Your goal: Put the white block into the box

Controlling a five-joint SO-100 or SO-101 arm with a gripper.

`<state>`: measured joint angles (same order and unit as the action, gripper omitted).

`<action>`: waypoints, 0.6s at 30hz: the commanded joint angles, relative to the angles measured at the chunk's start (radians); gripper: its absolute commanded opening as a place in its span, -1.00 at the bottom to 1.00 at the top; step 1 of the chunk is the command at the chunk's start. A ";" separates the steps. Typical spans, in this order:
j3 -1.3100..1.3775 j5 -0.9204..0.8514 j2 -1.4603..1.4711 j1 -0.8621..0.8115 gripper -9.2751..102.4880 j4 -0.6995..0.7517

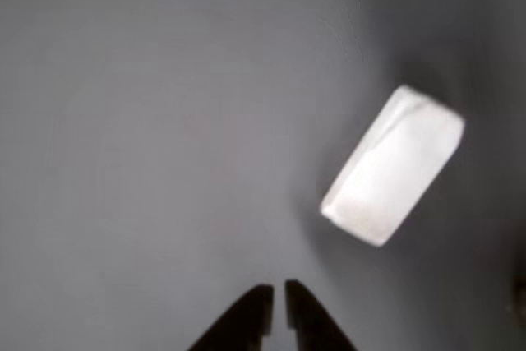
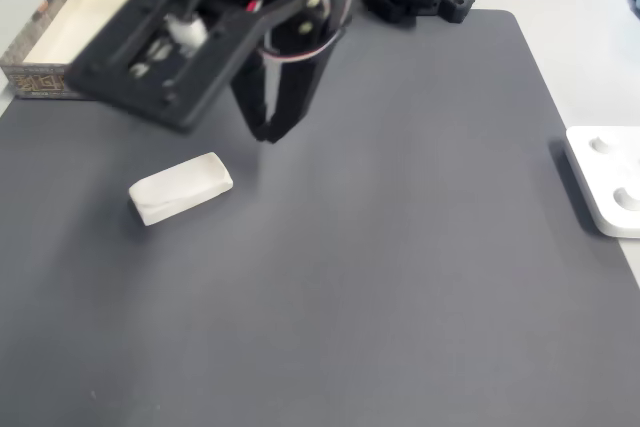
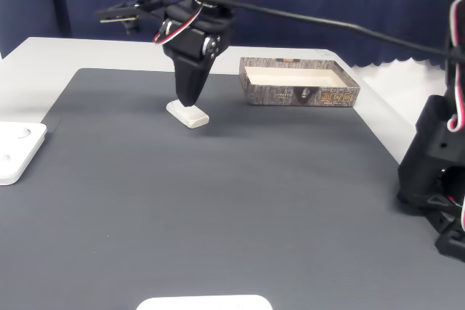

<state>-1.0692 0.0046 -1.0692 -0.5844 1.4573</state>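
the white block (image 2: 181,187) lies flat on the dark grey mat (image 2: 400,247) that covers the counter, untouched and sitting at a slant. in a fixed view the gripper (image 2: 268,135) hangs over the mat just to the right of the block, tips pointing down and not touching it. from the other side of the room the same gripper (image 3: 188,101) seems to hover right by the block (image 3: 188,115), its tips a little above it. in the other view the two dark tips (image 1: 278,311) poke in from the bottom edge with only a thin slit between them, so the jaws are all but pressed together and pinching nothing, with the block (image 1: 393,166) up to the right.

the box (image 3: 299,83) stands well apart from the block, at the far edge of the mat, open and with nothing in it that i can see. a white knobbed plate (image 2: 606,179) sits at the mat's edge.

to my eye this is the approach step, the grasp not yet begun. the next move calls for the jaws to spread, shift over the block, line up across its narrow width and come down around it.
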 commanded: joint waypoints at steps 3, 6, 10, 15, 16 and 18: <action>0.242 -0.034 0.086 -0.054 -0.86 0.067; 0.328 -0.043 0.143 -0.066 -0.86 0.114; 0.410 -0.057 0.196 -0.083 -0.86 0.169; 0.534 -0.061 0.267 -0.107 -0.86 0.216; 0.565 -0.063 0.284 -0.110 -0.86 0.227; 0.620 -0.077 0.321 -0.115 -0.86 0.241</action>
<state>-0.5860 -0.0445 -0.7501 -0.6734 1.6812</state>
